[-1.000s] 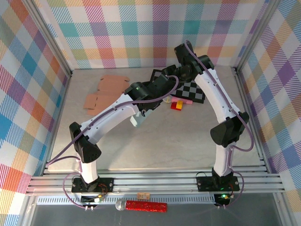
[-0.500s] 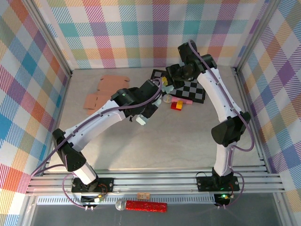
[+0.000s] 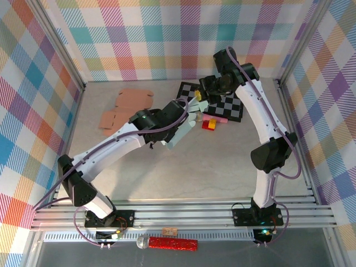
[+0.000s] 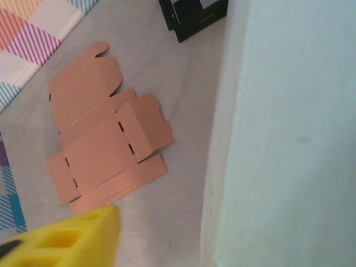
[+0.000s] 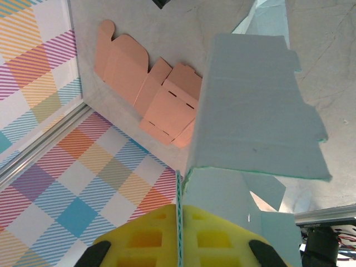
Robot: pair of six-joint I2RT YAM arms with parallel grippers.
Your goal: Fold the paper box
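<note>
Roughly over the middle of the counter (image 3: 222, 161), between the arms, hangs the pale blue paper box (image 5: 256, 111). It is probably light, floppy and easily creased, so best held by flap edges near scored folds. The right fingers (image 5: 139, 236) are clamped on its edge; whether the left fingers (image 4: 72, 242) grip it, I cannot tell.

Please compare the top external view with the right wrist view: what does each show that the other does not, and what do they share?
Top external: the checkered mat, with a pink block and a red block beside it. Right wrist: yellow pads of the right tool pressed shut on an edge of the pale blue box. Shared: that box and the flat tan cardboard.
</note>
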